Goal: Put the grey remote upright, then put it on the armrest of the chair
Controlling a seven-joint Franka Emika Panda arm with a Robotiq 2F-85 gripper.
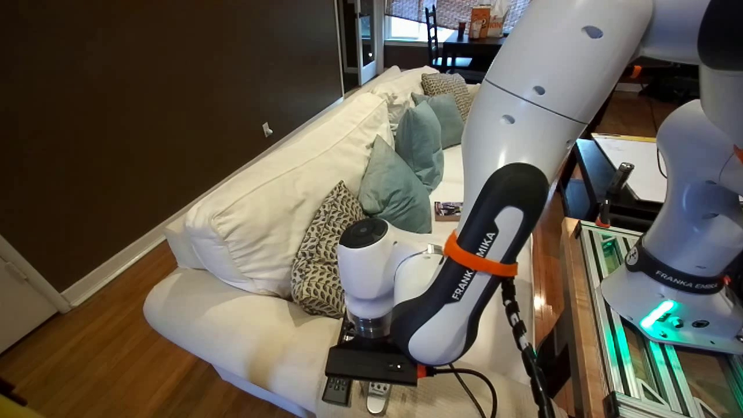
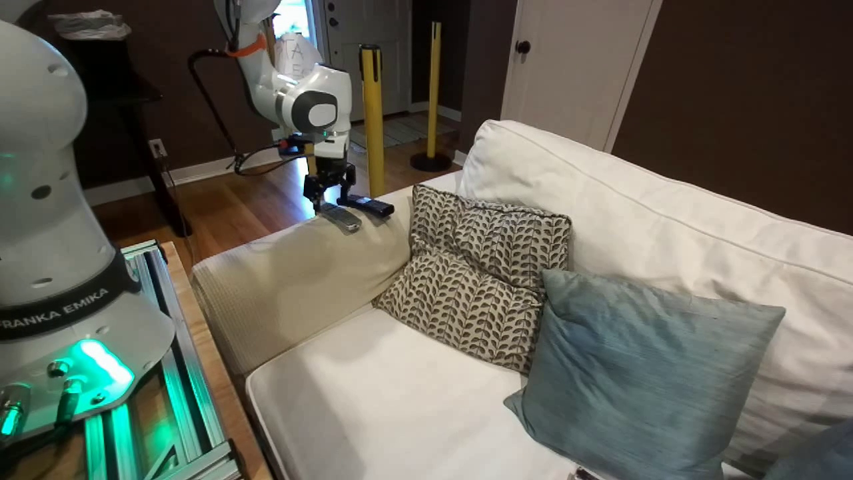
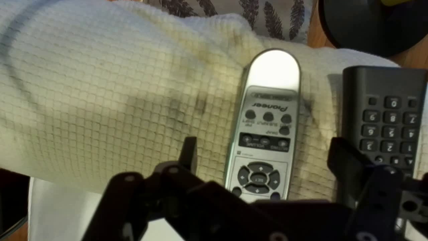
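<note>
The grey remote (image 3: 271,140) lies flat, face up, on the armrest (image 3: 100,100) of the white sofa. It also shows in both exterior views (image 1: 377,398) (image 2: 342,217). In the wrist view its near end is hidden behind the gripper. My gripper (image 3: 262,147) is open, pointing down, with one finger on each side of the grey remote and a gap to both sides. In an exterior view the gripper (image 2: 330,200) is low over the armrest (image 2: 300,267). The right finger in the wrist view is close to the black remote; I cannot tell if they touch.
The longer black remote (image 3: 389,100) lies beside the grey one, also in both exterior views (image 1: 336,391) (image 2: 374,207). A leaf-patterned pillow (image 2: 473,280) and a teal pillow (image 2: 653,380) lean on the sofa back. Yellow posts (image 2: 373,120) stand beyond the armrest.
</note>
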